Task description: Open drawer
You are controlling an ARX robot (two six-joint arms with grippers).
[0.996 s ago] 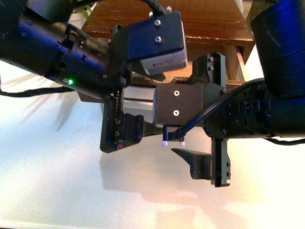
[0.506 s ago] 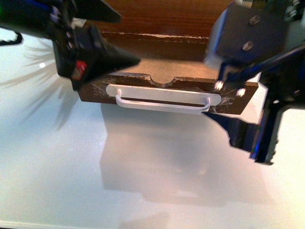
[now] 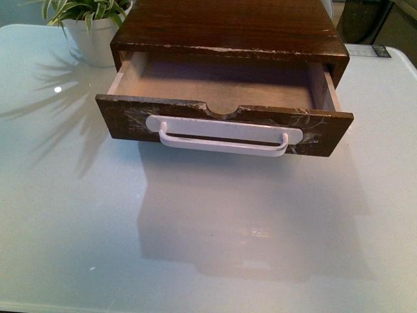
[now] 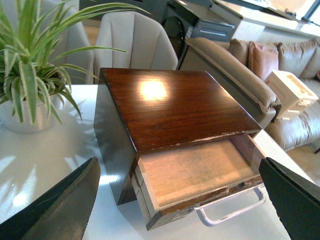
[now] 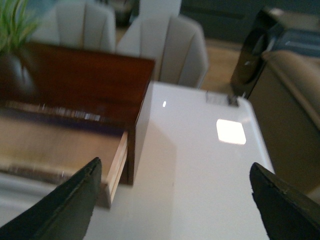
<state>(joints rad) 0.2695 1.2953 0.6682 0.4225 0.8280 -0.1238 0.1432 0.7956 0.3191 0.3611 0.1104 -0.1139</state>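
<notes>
The dark brown drawer (image 3: 221,124) stands pulled out of its wooden cabinet (image 3: 228,26), its inside bare. Its scratched front carries a long white bar handle (image 3: 223,140) and a semicircular notch in the top edge. Neither gripper shows in the front view. In the left wrist view the drawer (image 4: 197,172) and its handle (image 4: 232,210) lie below my open left gripper (image 4: 182,200), which is above them and touches nothing. In the right wrist view my open right gripper (image 5: 180,200) hangs over bare table beside the drawer's side (image 5: 117,162).
A potted plant (image 3: 91,26) stands at the cabinet's back left, also in the left wrist view (image 4: 27,75). The glossy white table (image 3: 208,248) spreads in front. Chairs (image 4: 135,40) and a sofa (image 4: 240,75) stand beyond the table.
Both arms have drawn back out of the front view. The drawer now stands open in full sight, about as far out as half a second ago.
</notes>
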